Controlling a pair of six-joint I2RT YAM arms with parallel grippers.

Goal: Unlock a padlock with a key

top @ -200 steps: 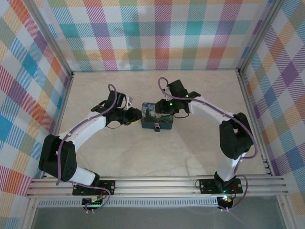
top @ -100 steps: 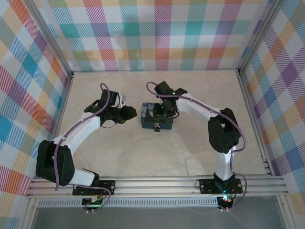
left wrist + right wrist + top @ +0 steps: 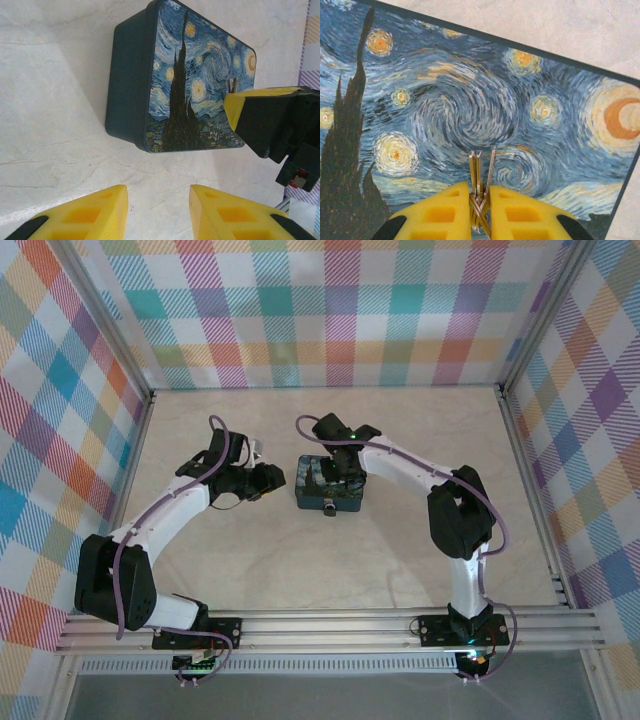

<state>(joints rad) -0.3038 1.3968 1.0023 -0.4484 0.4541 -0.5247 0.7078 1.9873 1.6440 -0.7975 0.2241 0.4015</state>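
Two arms reach in from the near edge of the desk [image 3: 400, 570], the left arm [image 3: 165, 510] curving in from the left and the right arm [image 3: 460, 520] from the right. Nearest of the small things, we find the padlock [image 3: 330, 508], a tiny dark piece hanging from the clasp on the near side of the tin [image 3: 195, 90]. From above it is too small for us to tell how its shackle stands. The tin is a dark blue rectangular box lying flat at mid-desk, its lid painted with swirling yellow stars, a crescent moon and a dark cypress. Just left of it, close but not touching, the left fingers [image 3: 122, 200] hang well above bare desk. Their yellow pads stand apart with nothing between them, pointing at the tin's left wall. Over the tin's far right part, the right fingers [image 3: 465, 197] come down from above. We see them pinched tight on the key bunch [image 3: 481, 170], whose thin grey blades poke out past the yellow tips above the painted swirls. We cannot tell whether the blades touch the lid. The left wrist camera also catches one of those right fingers beside the tin's far end, with the keys showing as a small sliver at its tip. Farther back the desk runs bare to the plaid walls [image 3: 330, 310].
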